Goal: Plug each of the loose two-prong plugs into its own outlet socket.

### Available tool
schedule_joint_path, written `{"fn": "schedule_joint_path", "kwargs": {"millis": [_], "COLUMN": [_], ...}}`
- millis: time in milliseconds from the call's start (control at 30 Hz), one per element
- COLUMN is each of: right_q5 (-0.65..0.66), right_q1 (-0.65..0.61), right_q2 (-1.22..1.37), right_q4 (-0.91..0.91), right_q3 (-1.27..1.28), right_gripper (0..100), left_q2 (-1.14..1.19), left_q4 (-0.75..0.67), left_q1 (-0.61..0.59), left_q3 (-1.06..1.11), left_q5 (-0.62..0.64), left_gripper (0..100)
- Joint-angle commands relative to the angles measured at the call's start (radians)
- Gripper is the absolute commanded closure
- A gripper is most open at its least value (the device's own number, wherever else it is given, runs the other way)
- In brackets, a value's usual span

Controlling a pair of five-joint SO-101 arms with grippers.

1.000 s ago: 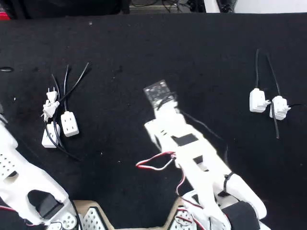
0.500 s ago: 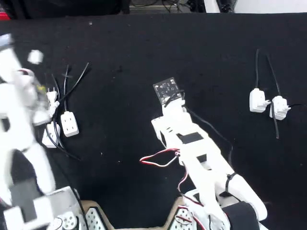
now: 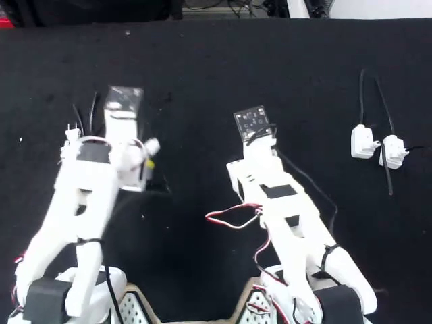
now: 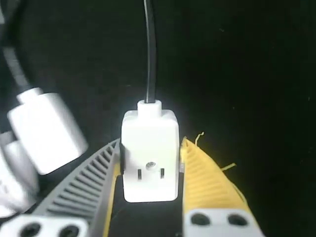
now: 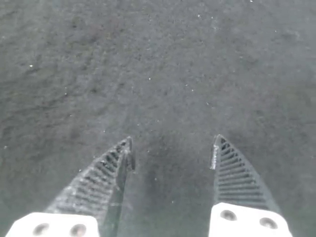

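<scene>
Hold the socket (image 4: 149, 126) level in the left gripper (image 4: 150, 143), closed snugly on its two flanks at the left of the table (image 3: 202, 61) beside a loose plug (image 3: 71, 133). Leave its slotted face uncovered and the cord (image 4: 149, 49) slack. Fetch that plug with the right gripper (image 5: 170, 148), wide open and empty above bare table.

Right gripper (image 5: 173, 139): jaws stand wide apart, nothing between them. Both ribbed fingers (image 5: 106, 173) are dark and taper to points. Beneath lies a black cloth surface (image 5: 158, 59), speckled with pale lint.
</scene>
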Motion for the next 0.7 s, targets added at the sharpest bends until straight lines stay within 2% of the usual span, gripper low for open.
{"fn": "schedule_joint_path", "kwargs": {"millis": [0, 100, 267, 300, 433, 533, 667], "right_q5": [0.000, 0.000, 0.000, 0.000, 0.000, 0.000, 0.000], "right_q1": [0.020, 0.017, 0.015, 0.015, 0.015, 0.015, 0.015], "right_q2": [-0.030, -0.030, -0.025, -0.025, -0.024, -0.024, -0.024], "right_q4": [-0.021, -0.021, -0.023, -0.023, -0.023, -0.023, -0.023], "right_q3": [-0.048, -0.048, -0.050, -0.050, -0.050, -0.050, -0.050], "right_gripper": [75.8, 75.8, 75.8, 75.8, 75.8, 75.8, 75.8], "left_q2": [-0.008, -0.008, -0.017, -0.018, -0.041, -0.057, -0.037], "left_q4": [-0.166, -0.193, -0.158, -0.135, 0.003, 0.095, 0.107], "left_q1": [0.082, 0.096, 0.082, 0.071, 0.010, -0.081, -0.205], "left_q3": [0.120, 0.174, 0.180, 0.163, 0.018, -0.087, -0.099], "left_q5": [-0.002, -0.002, -0.002, 0.000, -0.008, -0.011, -0.071], "left_gripper": [97, 95, 73, 71, 75, 75, 75]}}
